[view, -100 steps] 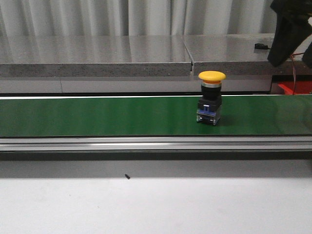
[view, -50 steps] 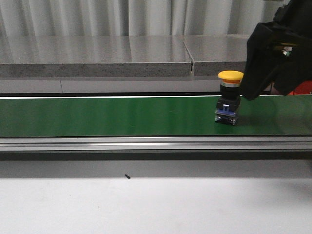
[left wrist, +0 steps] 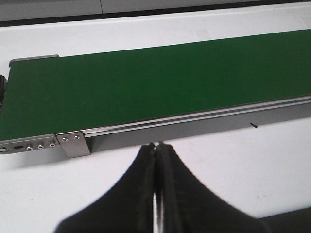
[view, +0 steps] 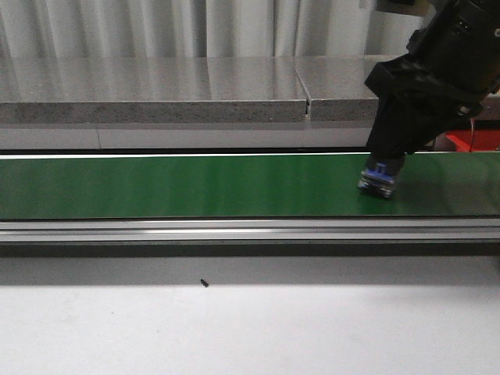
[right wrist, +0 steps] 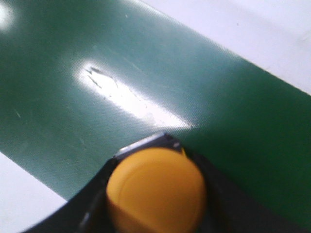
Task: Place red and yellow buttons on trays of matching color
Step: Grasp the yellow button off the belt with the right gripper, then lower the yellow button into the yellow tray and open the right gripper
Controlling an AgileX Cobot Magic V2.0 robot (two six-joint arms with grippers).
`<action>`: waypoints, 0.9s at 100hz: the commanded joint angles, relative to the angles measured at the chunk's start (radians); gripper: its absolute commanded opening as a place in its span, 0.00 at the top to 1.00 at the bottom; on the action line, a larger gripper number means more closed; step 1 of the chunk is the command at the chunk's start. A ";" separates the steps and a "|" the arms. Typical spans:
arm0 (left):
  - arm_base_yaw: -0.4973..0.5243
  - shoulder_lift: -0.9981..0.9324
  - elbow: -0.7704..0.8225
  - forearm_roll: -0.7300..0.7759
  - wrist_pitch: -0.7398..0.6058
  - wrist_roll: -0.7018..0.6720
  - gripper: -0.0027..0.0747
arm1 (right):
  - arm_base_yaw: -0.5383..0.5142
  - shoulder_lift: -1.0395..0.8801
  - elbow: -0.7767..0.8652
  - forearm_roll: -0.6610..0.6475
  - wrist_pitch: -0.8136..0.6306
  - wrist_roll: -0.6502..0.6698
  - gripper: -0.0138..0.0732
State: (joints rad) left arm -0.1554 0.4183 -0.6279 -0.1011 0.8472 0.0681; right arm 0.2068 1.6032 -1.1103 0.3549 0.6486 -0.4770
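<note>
A yellow button stands on the green conveyor belt (view: pixel 195 186) at the right. In the front view only its blue and black base (view: pixel 377 180) shows, tilted, under my right gripper (view: pixel 384 160). In the right wrist view the yellow cap (right wrist: pixel 155 191) sits between the black fingers (right wrist: pixel 92 199), which hug it on both sides; the right gripper (right wrist: pixel 155 194) is closing on it. My left gripper (left wrist: pixel 156 145) is shut and empty over the white table, in front of the belt's near rail. No red button shows. No yellow tray shows.
A red object (view: pixel 474 141), partly hidden by the right arm, lies behind the belt at the far right. A grey stone ledge (view: pixel 156 90) runs behind the belt. A small black speck (view: pixel 204 283) lies on the white table. The belt's end bracket (left wrist: pixel 73 144) is near the left gripper.
The yellow button has ridden the belt to the right. My right gripper has come down from the upper right over it, covering its cap; the base now sits tilted.
</note>
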 commanded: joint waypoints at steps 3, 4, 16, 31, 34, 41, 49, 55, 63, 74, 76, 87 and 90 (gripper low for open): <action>-0.007 0.006 -0.027 -0.015 -0.062 -0.007 0.99 | 0.000 -0.041 -0.023 0.042 -0.042 -0.009 0.75; -0.007 0.006 -0.027 -0.015 -0.062 -0.007 0.99 | 0.000 -0.042 -0.023 0.043 -0.042 -0.009 0.75; -0.007 0.006 -0.027 -0.015 -0.062 -0.007 0.99 | -0.001 -0.077 -0.018 0.048 -0.035 -0.003 0.75; -0.007 0.006 -0.027 -0.015 -0.062 -0.007 0.99 | -0.020 -0.154 0.019 0.048 -0.037 0.004 0.75; -0.007 0.006 -0.027 -0.015 -0.062 -0.007 0.99 | -0.029 -0.173 0.029 0.048 -0.035 0.004 0.75; -0.007 0.006 -0.027 -0.015 -0.062 -0.007 0.99 | -0.063 -0.207 0.056 0.048 -0.030 0.005 0.75; -0.007 0.006 -0.027 -0.015 -0.062 -0.007 0.99 | -0.117 -0.251 0.095 0.048 -0.017 0.012 0.75; -0.007 0.006 -0.027 -0.015 -0.062 -0.007 0.99 | -0.168 -0.294 0.125 0.048 -0.007 0.016 0.75; -0.007 0.006 -0.027 -0.015 -0.062 -0.007 0.99 | -0.245 -0.340 0.161 0.048 -0.002 0.038 0.75; -0.007 0.006 -0.027 -0.015 -0.062 -0.007 0.99 | -0.362 -0.386 0.192 0.044 0.004 0.044 0.75; -0.007 0.006 -0.027 -0.015 -0.062 -0.007 0.99 | -0.377 -0.390 0.194 0.040 0.006 0.044 0.75; -0.007 0.006 -0.027 -0.015 -0.062 -0.007 0.99 | -0.499 -0.395 0.199 0.037 0.029 0.047 0.75; -0.007 0.006 -0.027 -0.015 -0.062 -0.007 0.99 | -0.527 -0.395 0.199 0.035 0.038 0.047 0.75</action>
State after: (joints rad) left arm -0.1554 0.4183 -0.6279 -0.1011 0.8472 0.0681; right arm -0.2396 1.2385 -0.8914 0.3773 0.6987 -0.4337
